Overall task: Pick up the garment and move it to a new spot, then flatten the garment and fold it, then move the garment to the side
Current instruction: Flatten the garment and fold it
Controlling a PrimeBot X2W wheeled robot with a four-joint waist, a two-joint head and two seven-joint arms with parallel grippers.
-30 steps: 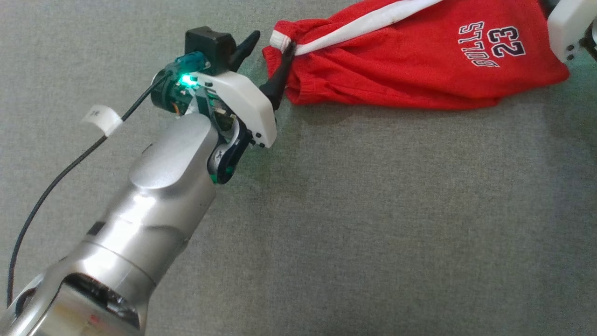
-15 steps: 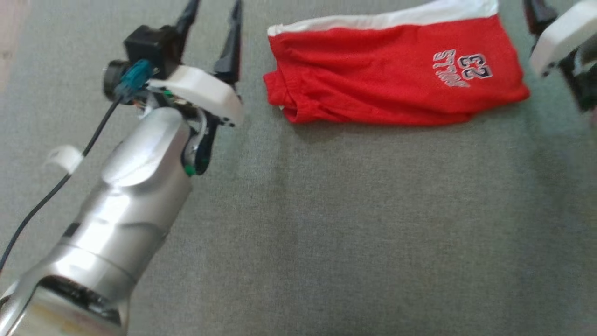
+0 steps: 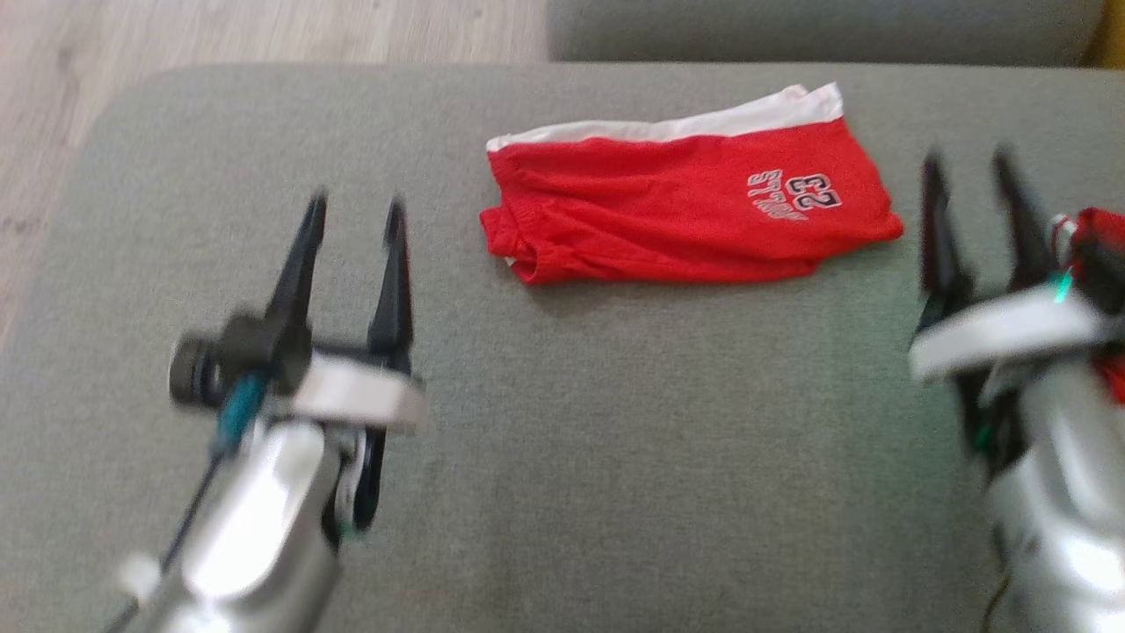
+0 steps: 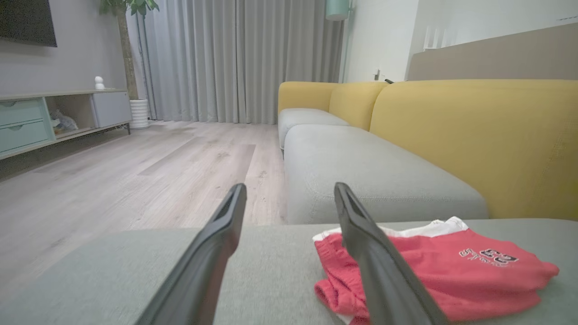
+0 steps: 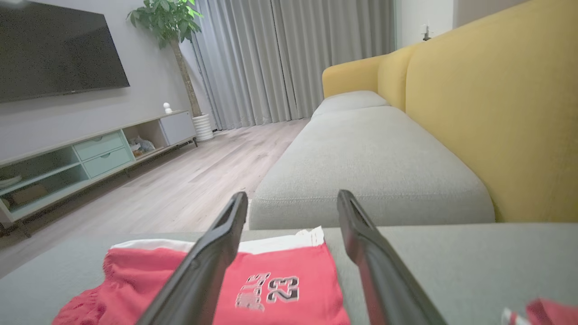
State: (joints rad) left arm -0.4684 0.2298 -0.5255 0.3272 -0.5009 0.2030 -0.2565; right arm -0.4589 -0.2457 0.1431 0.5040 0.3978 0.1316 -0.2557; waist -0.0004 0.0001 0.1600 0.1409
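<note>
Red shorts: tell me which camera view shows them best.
The head view: the red shorts lie whole and unobstructed on the grey cushion, seen from above. The left wrist view sees them low and side-on, one of its fingers crossing them; the right wrist view crops them at its bottom edge.

Living room: grey fabric sofa seats (image 5: 370, 149) with yellow upholstered backrests (image 5: 496, 113); pale wood-plank floor (image 4: 135, 167); grey pleated curtains (image 4: 235, 58); black wall-mounted television (image 5: 54, 49) above low cabinet with pale green drawers (image 5: 99, 151); leafy potted tree (image 5: 167, 20) alongside.
</note>
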